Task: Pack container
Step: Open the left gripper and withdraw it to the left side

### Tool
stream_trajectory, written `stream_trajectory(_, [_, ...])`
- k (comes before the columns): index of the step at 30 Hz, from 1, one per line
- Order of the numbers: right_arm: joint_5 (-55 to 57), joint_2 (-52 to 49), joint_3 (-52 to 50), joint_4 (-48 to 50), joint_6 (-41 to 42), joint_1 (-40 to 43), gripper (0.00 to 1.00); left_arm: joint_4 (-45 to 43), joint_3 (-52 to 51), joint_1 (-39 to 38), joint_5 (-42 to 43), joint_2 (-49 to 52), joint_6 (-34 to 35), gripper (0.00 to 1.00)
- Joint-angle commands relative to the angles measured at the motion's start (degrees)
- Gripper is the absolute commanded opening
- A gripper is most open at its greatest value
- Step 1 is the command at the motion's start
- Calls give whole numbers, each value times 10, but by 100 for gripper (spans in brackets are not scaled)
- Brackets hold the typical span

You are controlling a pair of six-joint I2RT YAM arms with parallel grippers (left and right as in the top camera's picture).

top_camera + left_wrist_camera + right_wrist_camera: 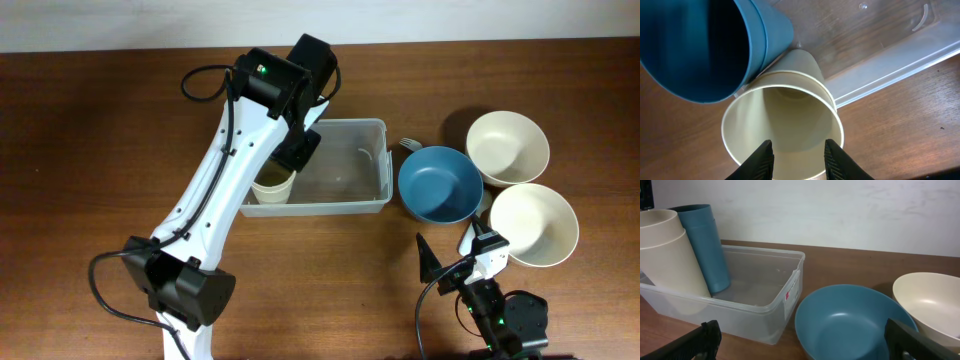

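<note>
The clear container [350, 175] lies mid-table, its long wall and rim [900, 70] also showing in the left wrist view. At its left end a cream cup [782, 120] leans tilted beside a blue cup [700, 45]; both cups [665, 255] [702, 245] rise above the tub's wall [765, 315]. My left gripper [799, 160] hovers over the cream cup's near rim, jaws partly open with only the cup's inside showing between them. From overhead the left wrist hides the blue cup. My right gripper [812, 342] stands wide open low at the front right, facing a blue bowl [850, 325].
Right of the container sit the blue bowl [440, 185] and two cream bowls [507, 147] [533, 224], close together. A small pale utensil [410, 143] lies between the tub and the bowls. The left arm stretches from the front left edge up to the tub.
</note>
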State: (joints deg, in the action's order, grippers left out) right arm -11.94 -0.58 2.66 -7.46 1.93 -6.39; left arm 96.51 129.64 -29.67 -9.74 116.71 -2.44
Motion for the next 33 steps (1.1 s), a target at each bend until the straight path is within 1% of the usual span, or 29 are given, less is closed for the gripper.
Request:
stream_trajectory(1, [2,4,-5,0,5,-4,99,2,11,2,-8,0,-2,35])
stream_trajectory(7, [1,4,-5,0,5,-4,99,2,20,2,-8,0,-2,35])
stream_trajectory(13, [2,4,-5,0,4,-4,99,2,61,1,-5,0,3,35])
stream_trajectory(15, [2,4,-5,0,4,-4,99,2,69,-1,12,0,2,35])
stream_trajectory(18, [1,4,-5,0,5,-4,99,-4,70,-9,44,0,2,36])
stream_trajectory(24, [2,4,-5,0,5,-4,99,-34,70,-39,46,1,2,36])
stream_trajectory(27, [2,4,-5,0,5,-4,99,-41,69,-55,46,5,2,39])
stream_trajectory(33, [2,4,-5,0,5,-4,99,-45,65,-62,46,26,2,40])
